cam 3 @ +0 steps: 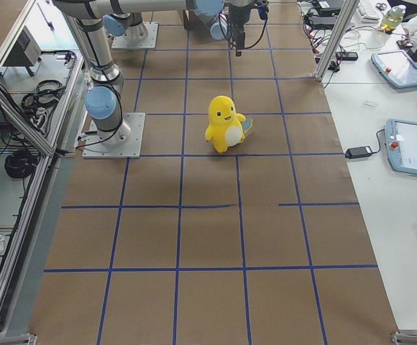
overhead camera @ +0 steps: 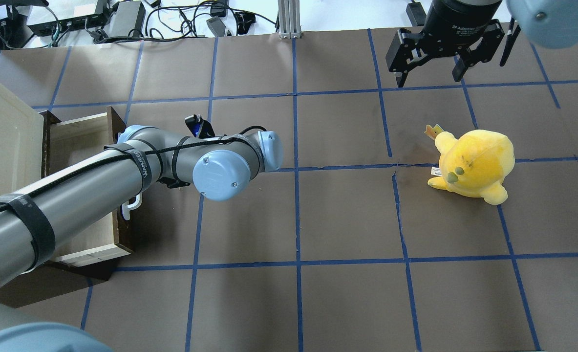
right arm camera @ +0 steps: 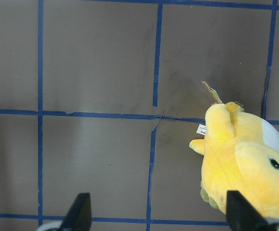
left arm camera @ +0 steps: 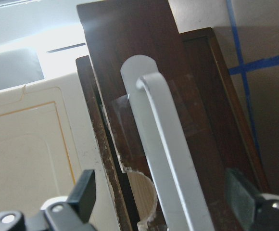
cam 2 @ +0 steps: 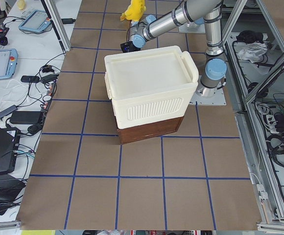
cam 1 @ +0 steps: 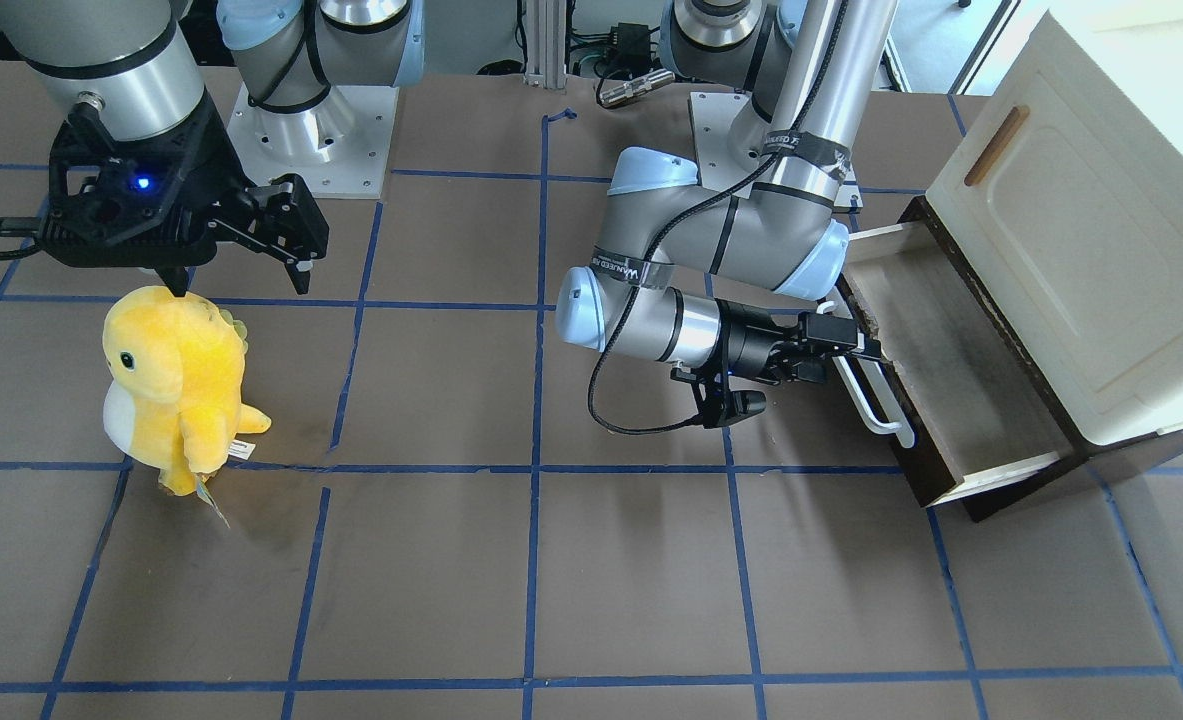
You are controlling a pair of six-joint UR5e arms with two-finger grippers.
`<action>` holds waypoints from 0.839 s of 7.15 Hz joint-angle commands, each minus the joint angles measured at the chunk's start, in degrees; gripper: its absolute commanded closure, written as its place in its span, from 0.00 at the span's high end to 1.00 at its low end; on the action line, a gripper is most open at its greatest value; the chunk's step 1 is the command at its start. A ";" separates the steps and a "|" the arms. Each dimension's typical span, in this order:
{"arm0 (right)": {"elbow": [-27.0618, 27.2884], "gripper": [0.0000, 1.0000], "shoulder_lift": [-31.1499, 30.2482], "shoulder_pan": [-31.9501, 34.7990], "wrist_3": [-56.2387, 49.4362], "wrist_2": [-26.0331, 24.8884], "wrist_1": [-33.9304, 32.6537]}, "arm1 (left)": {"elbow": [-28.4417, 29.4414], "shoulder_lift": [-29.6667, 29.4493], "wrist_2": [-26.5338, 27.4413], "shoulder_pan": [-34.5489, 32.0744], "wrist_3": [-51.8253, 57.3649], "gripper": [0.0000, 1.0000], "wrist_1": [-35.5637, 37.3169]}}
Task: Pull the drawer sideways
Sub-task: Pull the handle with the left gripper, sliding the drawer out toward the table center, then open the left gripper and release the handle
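The left pincer (left arm camera: 161, 187), released, straddles the long white bar handle (left arm camera: 164, 144) of the dark-brown wooden drawer (cam 1: 961, 380), already well out; next it should back away from the handle.

My left arm (overhead camera: 83, 195) and right arm (cam 1: 101, 60): silver-grey tubes with pale blue joint caps, and the cap (overhead camera: 220, 174) behind my left jaws is ringed with small screws. A black cable (cam 1: 601, 405) runs back from my black left gripper (cam 1: 856, 345) along the tube, under black straps (overhead camera: 135, 160) printed in white letters. My right gripper (overhead camera: 429, 73): black angular housing, a blue light (cam 1: 139, 183) above the jaws, white lettering on the collar (overhead camera: 464, 30), and black wedge fingertips (right arm camera: 82, 211).
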 commanded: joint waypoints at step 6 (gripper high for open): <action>0.00 1.00 0.00 0.00 0.02 -0.09 0.00 | 17.30 16.88 -49.27 3.31 19.20 1.00 1.82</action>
